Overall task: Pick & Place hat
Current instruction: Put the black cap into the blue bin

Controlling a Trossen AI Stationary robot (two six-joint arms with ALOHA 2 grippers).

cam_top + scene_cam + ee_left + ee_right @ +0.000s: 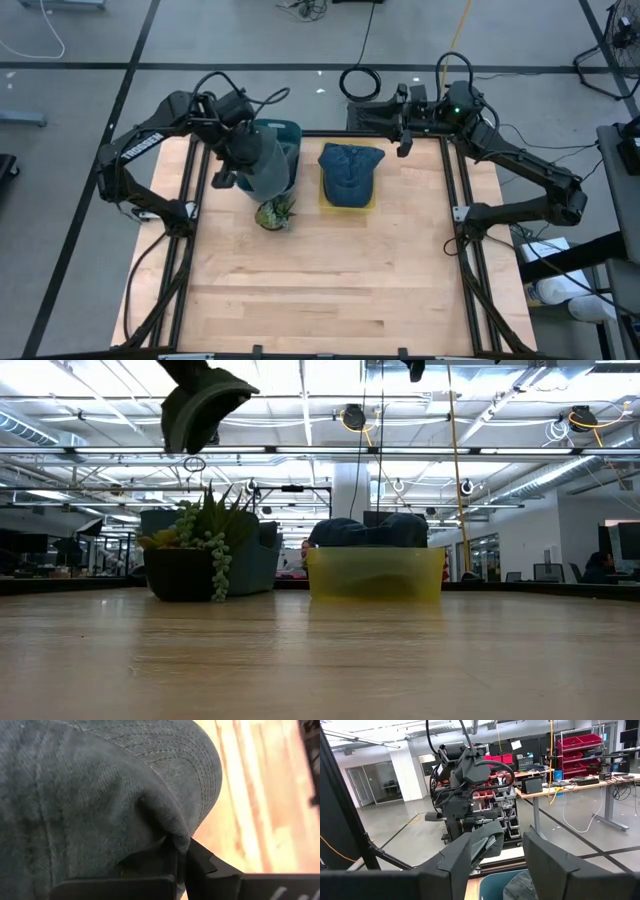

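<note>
A grey denim hat [262,165] hangs in the air over the teal bin [285,138] and the small potted plant [275,213] at the table's far left. My left gripper [181,845] is shut on it. In the low view the grey hat [205,410] floats high above the plant [195,555]. A blue hat [350,172] lies crown up in a yellow tray [377,575] at the far middle. My right gripper [497,857] is raised near the table's far edge [404,145], open and with nothing between its fingers. My left gripper pinches a fold of the grey hat's cloth [162,832] between its two fingers, where the crown meets the stitched brim [200,765]. The fingers slant down from the table's left. The hat hangs lifted clear of the table, bin and plant.
The teal bin [255,555] stands just behind the plant. Black rails [455,200] run along the table's left and right sides. The near half of the wooden table [320,290] is bare wood.
</note>
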